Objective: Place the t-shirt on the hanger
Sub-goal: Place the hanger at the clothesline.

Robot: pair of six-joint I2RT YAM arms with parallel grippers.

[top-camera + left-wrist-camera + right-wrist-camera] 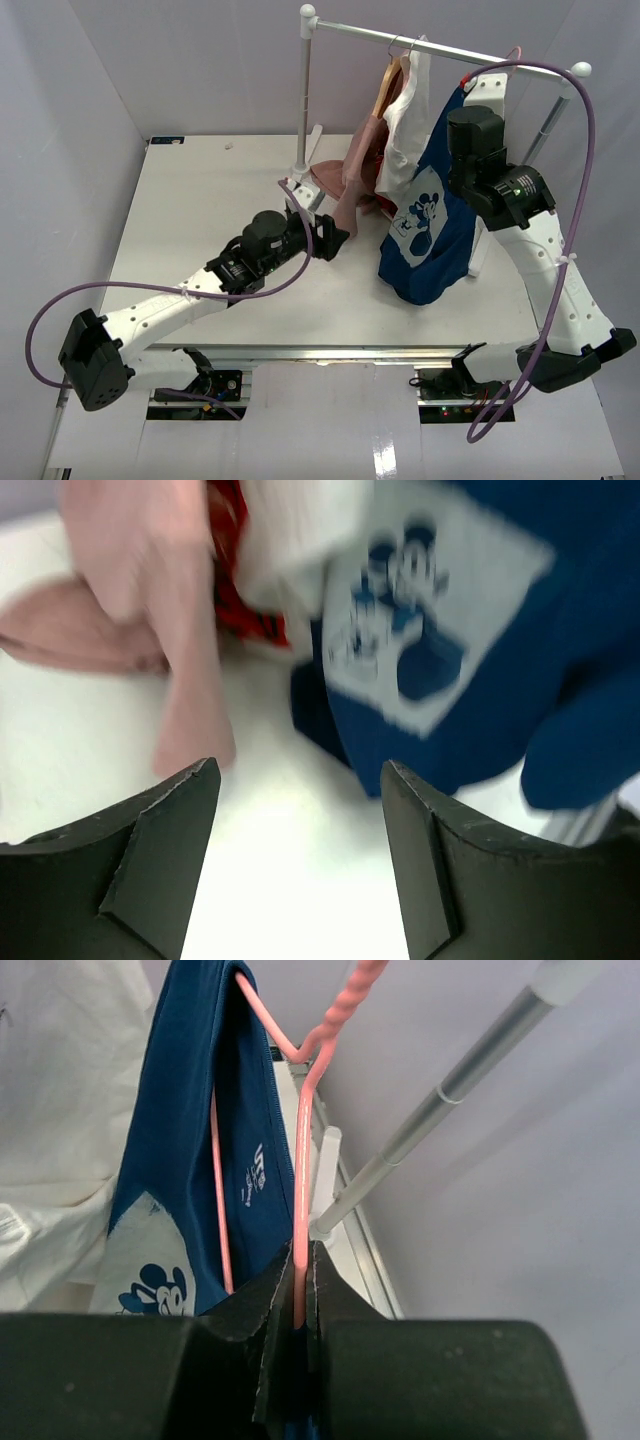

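Pinching the hanger [300,1160] tight w/ the R claw [298,1290], closed on the thin pink wire just under its twisty neck. Held up high, just below the rail [440,45], near the rail's R end. Can't tell if hooked on the rail or not.

On that hanger: the t-shirt [190,1090], navy w/ a white mouse print. Pink wire inside the blue cloth at the top. Hanging down from just under the rail, R of the rail's middle, w/ the bottom bunched on the worktop [200,200].

Over to the L claw [298,770]: wide open, nothing between the fingers [160,830]. Well above the worktop, in front of the rail's L post [303,100], pointing at the clothes. Very blurry in the L wrist view.

More clothes on the rail, closer to its middle: a white top [405,120] w/ red print, touching the t-shirt. Next, toward the rail's L post, a dusty-pink top [355,170], w/ its bottom lying on the worktop by the post's foot. Tan wood hanger [385,85] up by these two.
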